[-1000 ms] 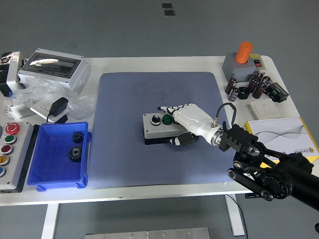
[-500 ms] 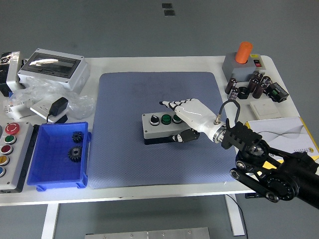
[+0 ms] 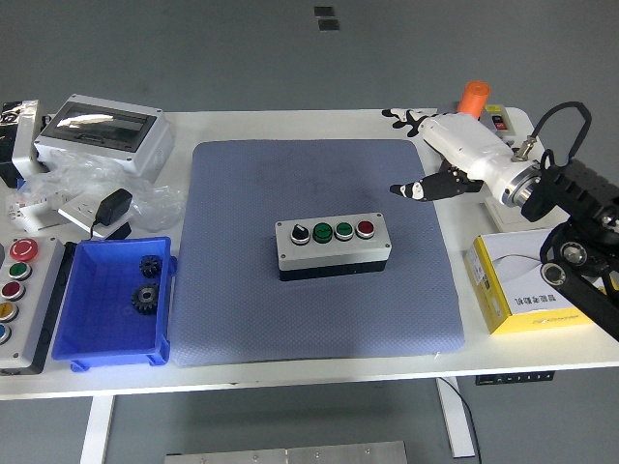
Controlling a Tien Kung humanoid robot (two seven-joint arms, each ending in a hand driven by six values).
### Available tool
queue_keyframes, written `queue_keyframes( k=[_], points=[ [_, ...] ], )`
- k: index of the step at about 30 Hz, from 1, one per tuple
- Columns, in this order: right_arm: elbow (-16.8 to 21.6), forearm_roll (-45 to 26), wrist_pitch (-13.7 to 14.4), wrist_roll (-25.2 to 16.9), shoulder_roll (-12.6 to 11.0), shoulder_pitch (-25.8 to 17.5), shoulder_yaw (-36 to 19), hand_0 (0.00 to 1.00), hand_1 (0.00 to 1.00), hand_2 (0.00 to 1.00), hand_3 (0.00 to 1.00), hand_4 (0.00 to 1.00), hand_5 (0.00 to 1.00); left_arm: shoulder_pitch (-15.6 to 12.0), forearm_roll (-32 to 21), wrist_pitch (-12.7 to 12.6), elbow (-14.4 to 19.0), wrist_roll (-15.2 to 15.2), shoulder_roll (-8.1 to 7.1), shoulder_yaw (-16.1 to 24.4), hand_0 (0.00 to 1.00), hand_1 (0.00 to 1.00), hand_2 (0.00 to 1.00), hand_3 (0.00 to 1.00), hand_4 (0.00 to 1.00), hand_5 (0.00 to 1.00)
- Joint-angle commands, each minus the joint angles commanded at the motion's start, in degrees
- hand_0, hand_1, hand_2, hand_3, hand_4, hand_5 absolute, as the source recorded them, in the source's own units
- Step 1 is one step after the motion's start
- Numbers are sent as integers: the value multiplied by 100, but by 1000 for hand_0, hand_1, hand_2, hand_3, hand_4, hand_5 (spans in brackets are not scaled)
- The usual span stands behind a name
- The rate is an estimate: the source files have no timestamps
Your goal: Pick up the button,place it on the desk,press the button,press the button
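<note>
Centrally, grey button box (image 3: pixel 333 246), black switch, two green, one red

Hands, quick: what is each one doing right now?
Right hand: open, fingers spread, holding nothing, raised over the mat's far right corner, clear of the button box.
Left hand: not in view.

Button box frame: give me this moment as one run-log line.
button box: on blue mat, untouched | right robot hand: open, raised near mat's far right corner | left: out of view

The grey panel of coloured round buttons (image 3: pixel 17 304) is cut by the left edge; the white-shelled right hand (image 3: pixel 447 153) hides the grey orange-knobbed box's (image 3: pixel 476 104) base.
</note>
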State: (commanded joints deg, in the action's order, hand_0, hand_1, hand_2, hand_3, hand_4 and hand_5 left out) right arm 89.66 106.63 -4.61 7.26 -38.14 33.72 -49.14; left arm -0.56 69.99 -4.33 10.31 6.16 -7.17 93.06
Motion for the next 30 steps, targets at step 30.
queue_keyframes(
  k=[30],
  points=[
    [105, -592, -1530, 599, 304, 887, 1428, 160, 262, 246, 761, 253, 12, 54, 163, 37, 0, 2, -2, 72, 628, 634, 568, 674, 619, 112]
  ],
)
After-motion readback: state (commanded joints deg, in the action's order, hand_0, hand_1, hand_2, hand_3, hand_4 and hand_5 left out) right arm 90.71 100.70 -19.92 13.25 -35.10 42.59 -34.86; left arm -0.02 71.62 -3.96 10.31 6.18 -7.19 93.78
